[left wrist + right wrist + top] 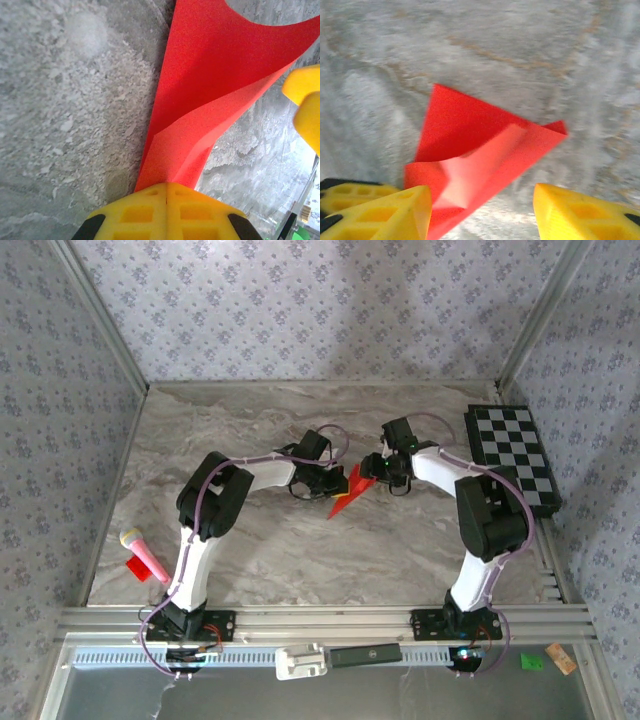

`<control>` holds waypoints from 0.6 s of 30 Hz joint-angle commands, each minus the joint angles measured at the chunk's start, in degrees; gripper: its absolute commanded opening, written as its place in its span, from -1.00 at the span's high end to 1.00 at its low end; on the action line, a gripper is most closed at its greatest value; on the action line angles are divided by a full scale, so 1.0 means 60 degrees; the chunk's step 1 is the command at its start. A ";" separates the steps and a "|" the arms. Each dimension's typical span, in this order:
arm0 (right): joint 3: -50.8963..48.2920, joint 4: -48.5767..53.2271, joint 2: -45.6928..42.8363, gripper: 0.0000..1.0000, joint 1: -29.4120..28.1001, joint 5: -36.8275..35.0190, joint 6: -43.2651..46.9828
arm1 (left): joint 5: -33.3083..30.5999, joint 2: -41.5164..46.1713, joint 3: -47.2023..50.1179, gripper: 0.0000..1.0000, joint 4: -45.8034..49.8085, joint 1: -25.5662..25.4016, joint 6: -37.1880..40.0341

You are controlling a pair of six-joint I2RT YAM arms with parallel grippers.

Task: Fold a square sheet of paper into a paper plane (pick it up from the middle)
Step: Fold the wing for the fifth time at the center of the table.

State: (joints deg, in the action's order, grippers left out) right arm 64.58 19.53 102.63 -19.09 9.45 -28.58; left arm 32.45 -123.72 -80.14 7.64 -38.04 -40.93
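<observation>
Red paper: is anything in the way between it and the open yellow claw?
No, nothing visible. The right gripper is open right at the red paper, and the left gripper is shut on one end.

A grey marbled surface fills the enclosure; walls papered in pale lilac with a small floral print stand behind, to the left and to the right; aluminium posts run along the corners; ribbed aluminium rails edge the near side; the light is soft and even.
</observation>
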 commanded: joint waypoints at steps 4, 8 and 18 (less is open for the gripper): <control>0.0902 0.1249 0.0421 -0.24 -0.0165 -0.1058 0.0146 | -0.0193 -0.0213 -0.0220 1.00 0.0514 -0.0072 0.0236; 0.1308 0.1428 0.0897 -0.24 -0.0252 -0.0857 0.0265 | -0.0182 -0.0217 -0.0193 1.00 0.0511 -0.0076 0.0215; 0.1664 0.1966 0.1519 -0.03 -0.0275 -0.1010 0.0267 | -0.0140 -0.0159 -0.0226 0.99 0.0558 -0.0076 0.0215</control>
State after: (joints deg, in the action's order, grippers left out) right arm 73.43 28.12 110.80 -20.67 5.06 -27.35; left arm 32.45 -123.87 -80.55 8.21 -38.04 -40.93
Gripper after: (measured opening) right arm 0.523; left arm 0.046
